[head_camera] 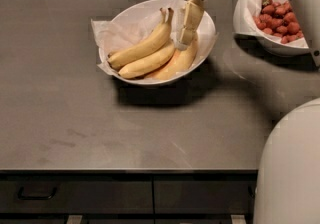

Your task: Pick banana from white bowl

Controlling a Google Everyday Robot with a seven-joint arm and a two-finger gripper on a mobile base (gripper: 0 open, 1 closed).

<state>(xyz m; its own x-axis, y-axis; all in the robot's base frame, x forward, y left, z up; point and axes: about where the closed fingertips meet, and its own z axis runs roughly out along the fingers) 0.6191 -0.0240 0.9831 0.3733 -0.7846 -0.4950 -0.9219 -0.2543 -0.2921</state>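
The white bowl (pixel 131 14), lined with crinkled white paper, stands on the grey counter at the back middle. Several bananas lie in it. The longest yellow banana (pixel 142 48) lies on top at the left, its brownish stem pointing up to the right. A shorter yellow one (pixel 147 64) lies below it, and an orange-tinted one (pixel 179 62) lies at the right. My gripper (pixel 172 15) hangs over the bowl's right half with its jaws spread. One cream finger (pixel 188 23) reaches down onto the bananas beside the long banana's stem. It holds nothing.
A second white bowl (pixel 248 24) with red strawberries stands at the back right. My arm (pixel 305 8) passes over it, and my white body (pixel 290 168) fills the lower right corner. Dark tiles line the back wall. Drawers with a handle (pixel 35 195) sit below the counter's front edge.
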